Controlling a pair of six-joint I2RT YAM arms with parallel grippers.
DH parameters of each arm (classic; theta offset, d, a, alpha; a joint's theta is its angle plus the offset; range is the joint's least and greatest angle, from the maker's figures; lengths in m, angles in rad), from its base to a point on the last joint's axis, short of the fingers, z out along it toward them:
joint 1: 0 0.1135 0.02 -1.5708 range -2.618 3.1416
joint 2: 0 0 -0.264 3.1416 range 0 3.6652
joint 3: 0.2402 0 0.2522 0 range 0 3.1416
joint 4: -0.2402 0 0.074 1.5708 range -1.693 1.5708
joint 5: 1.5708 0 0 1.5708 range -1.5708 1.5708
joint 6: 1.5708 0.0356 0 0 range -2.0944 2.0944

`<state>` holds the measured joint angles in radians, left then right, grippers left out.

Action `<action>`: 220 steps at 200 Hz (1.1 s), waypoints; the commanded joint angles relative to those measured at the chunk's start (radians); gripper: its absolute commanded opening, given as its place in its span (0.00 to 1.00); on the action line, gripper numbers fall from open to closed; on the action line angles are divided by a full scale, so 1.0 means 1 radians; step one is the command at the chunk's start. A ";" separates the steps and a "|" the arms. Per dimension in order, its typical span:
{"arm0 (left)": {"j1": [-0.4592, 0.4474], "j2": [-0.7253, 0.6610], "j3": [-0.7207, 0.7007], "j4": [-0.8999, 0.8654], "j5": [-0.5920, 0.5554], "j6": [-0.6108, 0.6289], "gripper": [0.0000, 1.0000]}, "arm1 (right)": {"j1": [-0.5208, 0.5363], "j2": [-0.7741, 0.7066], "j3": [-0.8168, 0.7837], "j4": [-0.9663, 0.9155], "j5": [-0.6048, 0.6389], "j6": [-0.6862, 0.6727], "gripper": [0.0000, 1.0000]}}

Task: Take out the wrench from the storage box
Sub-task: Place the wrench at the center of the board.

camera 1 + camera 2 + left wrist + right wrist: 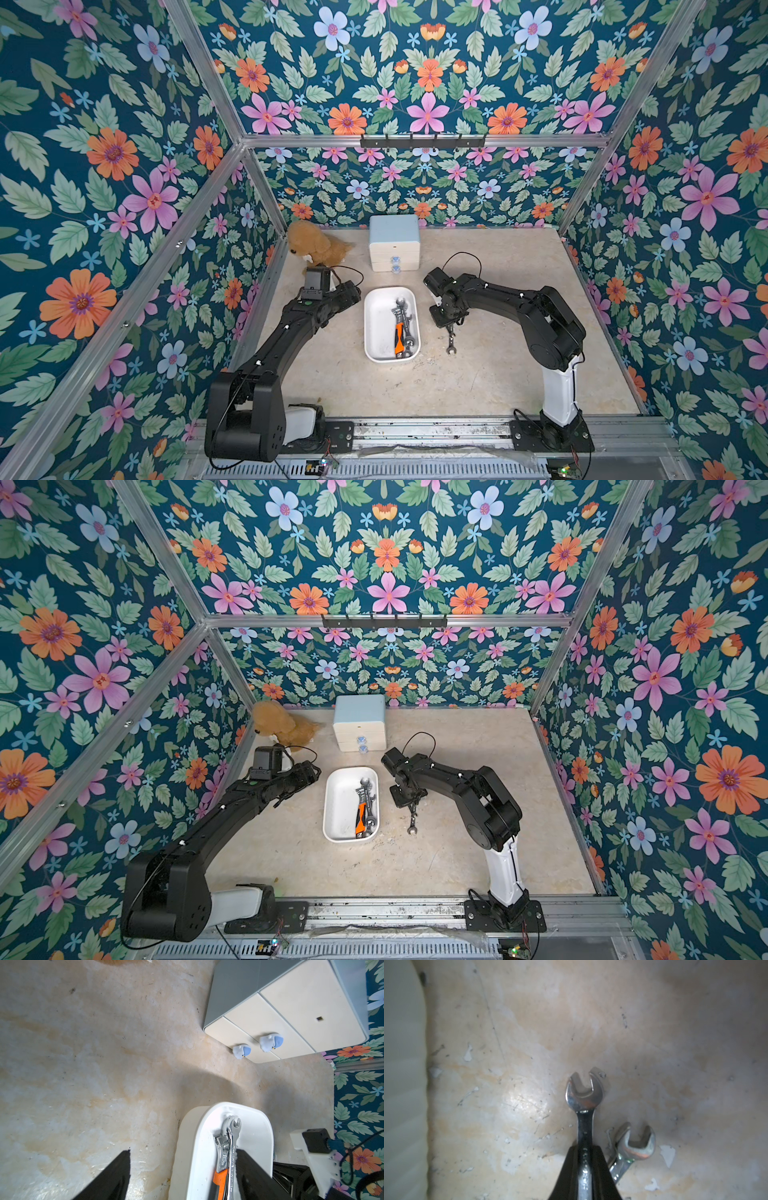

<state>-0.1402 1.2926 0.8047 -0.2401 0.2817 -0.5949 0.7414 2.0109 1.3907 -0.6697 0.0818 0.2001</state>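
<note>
Inside the right claw [584, 1149] sits the wrench [584, 1093], pinched tight by its shank, with the open-end head jutting past the tips above the counter [508, 1043]. A second wrench [637, 1147] lies on the counter just beside the claw. The storage box [402, 1084] stands apart on the claw's other side. The left claw [182, 1151] gapes wide and empty, one finger over the box, where an orange-handled wrench [220, 1176] lies. The held wrench looks stiff, dense and slick with chrome. A mid-shank pinch across its flats probably resists pivoting best.
</note>
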 commanded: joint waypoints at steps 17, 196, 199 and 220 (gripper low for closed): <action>-0.001 -0.012 0.006 0.004 -0.001 0.010 0.83 | 0.018 0.011 0.002 -0.050 0.055 0.296 0.11; -0.001 -0.024 -0.006 0.011 0.017 0.006 0.83 | 0.065 -0.040 0.037 -0.089 0.061 0.445 0.31; -0.001 -0.025 -0.006 0.010 0.016 0.006 0.83 | 0.065 -0.048 0.042 -0.094 0.063 0.441 0.31; -0.001 -0.030 -0.006 -0.004 0.016 0.006 0.83 | 0.070 -0.130 0.064 -0.104 0.077 0.412 0.30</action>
<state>-0.1402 1.2655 0.8009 -0.2398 0.2932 -0.5953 0.8055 1.9530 1.4315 -0.7303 0.1329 0.6590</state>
